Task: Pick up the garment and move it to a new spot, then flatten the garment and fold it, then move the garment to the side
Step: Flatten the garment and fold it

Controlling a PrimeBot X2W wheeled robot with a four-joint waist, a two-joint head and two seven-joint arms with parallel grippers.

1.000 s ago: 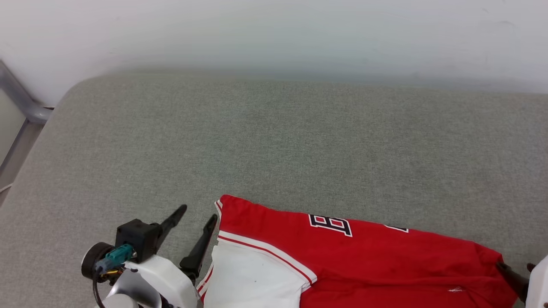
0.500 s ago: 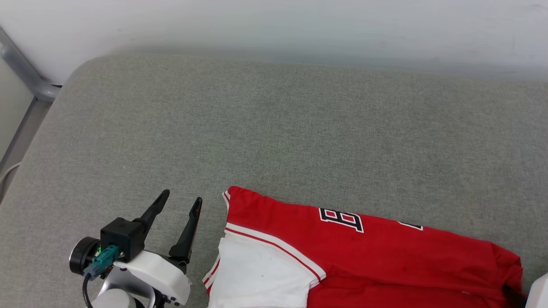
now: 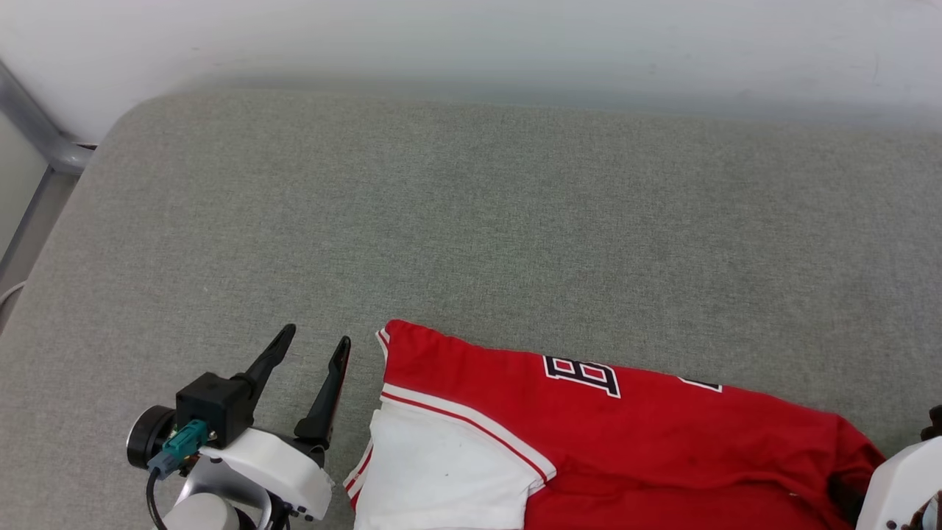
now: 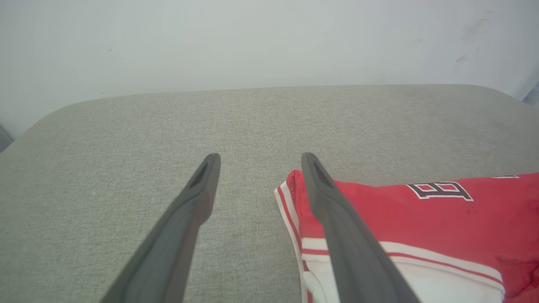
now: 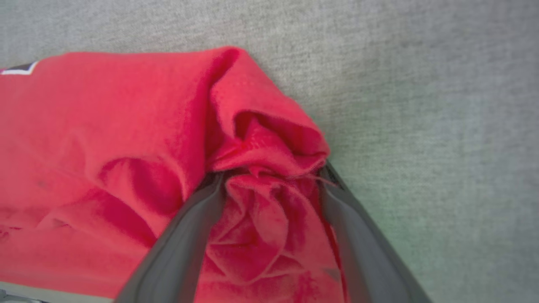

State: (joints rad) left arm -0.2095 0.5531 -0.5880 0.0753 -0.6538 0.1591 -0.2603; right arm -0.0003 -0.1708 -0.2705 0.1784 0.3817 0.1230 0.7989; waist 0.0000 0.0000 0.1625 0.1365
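Observation:
The garment (image 3: 625, 434), a red jersey with a white sleeve (image 3: 441, 478) and black letters, lies on the grey padded surface (image 3: 471, 221) at the near edge of the head view. My left gripper (image 3: 316, 336) stands open just left of its striped edge, apart from the cloth; in the left wrist view the left gripper (image 4: 260, 158) holds nothing and the garment (image 4: 421, 210) lies by its right finger. The right gripper (image 5: 271, 174) is at the garment's right corner (image 5: 261, 139), its fingers spread wide with bunched red cloth between them.
A pale wall (image 3: 471, 44) runs along the far side of the padded surface. A grey metal frame (image 3: 44, 147) stands at the left past the rounded corner. Bare grey padding stretches behind and left of the garment.
The camera has shifted a little. My left gripper has drawn off to the left, leaving a gap to the garment's edge. More of the right arm's white housing shows at the lower right.

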